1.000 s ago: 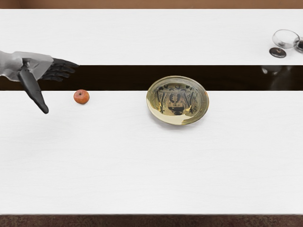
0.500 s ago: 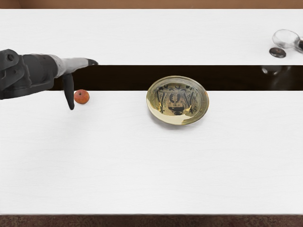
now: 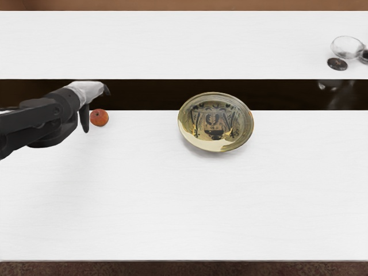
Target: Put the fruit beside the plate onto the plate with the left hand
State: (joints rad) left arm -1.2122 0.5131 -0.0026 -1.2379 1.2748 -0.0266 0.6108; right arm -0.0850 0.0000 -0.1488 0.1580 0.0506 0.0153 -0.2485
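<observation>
A small red-orange fruit [image 3: 99, 117] lies on the near white table, well to the left of the plate. The plate [image 3: 215, 121] is a glazed olive-yellow dish with a dark pattern, standing near the table's far edge. My left hand [image 3: 89, 100] comes in from the left edge and hovers just left of and above the fruit. Its thumb hangs down beside the fruit and its fingers reach out over the dark gap, holding nothing. The right arm does not show.
A dark gap [image 3: 230, 92] separates the near table from a second white table behind. A clear glass bowl [image 3: 347, 47] and a small dark disc [image 3: 337, 64] sit at the far right of the rear table.
My left arm has swung lower and forward, so the forearm now points toward the fruit. The hand has closed in on the fruit's left side. Fruit and plate have not moved.
</observation>
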